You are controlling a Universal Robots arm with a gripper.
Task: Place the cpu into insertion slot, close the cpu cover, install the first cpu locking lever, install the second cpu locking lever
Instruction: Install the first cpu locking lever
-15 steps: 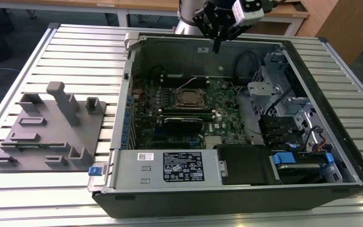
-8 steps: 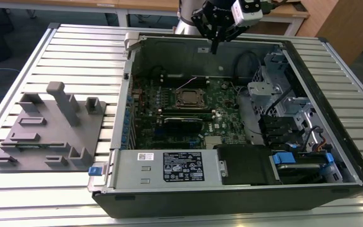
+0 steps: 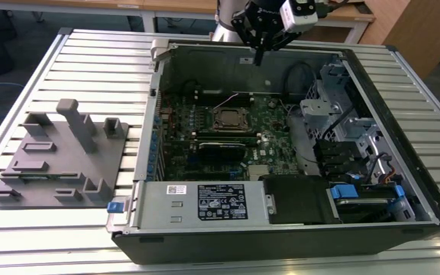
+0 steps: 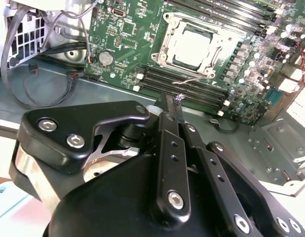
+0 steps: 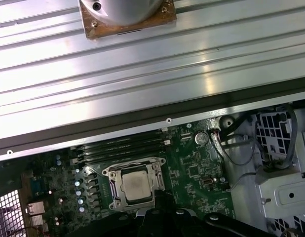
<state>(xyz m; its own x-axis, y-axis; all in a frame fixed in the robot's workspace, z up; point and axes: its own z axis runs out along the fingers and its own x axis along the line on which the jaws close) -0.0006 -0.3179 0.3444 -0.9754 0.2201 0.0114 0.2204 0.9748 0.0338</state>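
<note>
The cpu (image 4: pixel 194 45) is seated in the insertion slot (image 4: pixel 161 57) mid-motherboard (image 4: pixel 123 54), framed by the lowered cpu cover (image 4: pixel 219 37). The gripper (image 4: pixel 173 101), fingers together and empty, is held above 1 edge of the case (image 3: pixel 281 240), leaving the socket unobstructed.

Open space above insertion slot (image 3: pixel 230 120), drive cage (image 3: pixel 341 86) beside

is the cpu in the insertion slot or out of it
In. In both wrist views the cpu lies flat, pale face up, inside the metal rim of the insertion slot.
</note>
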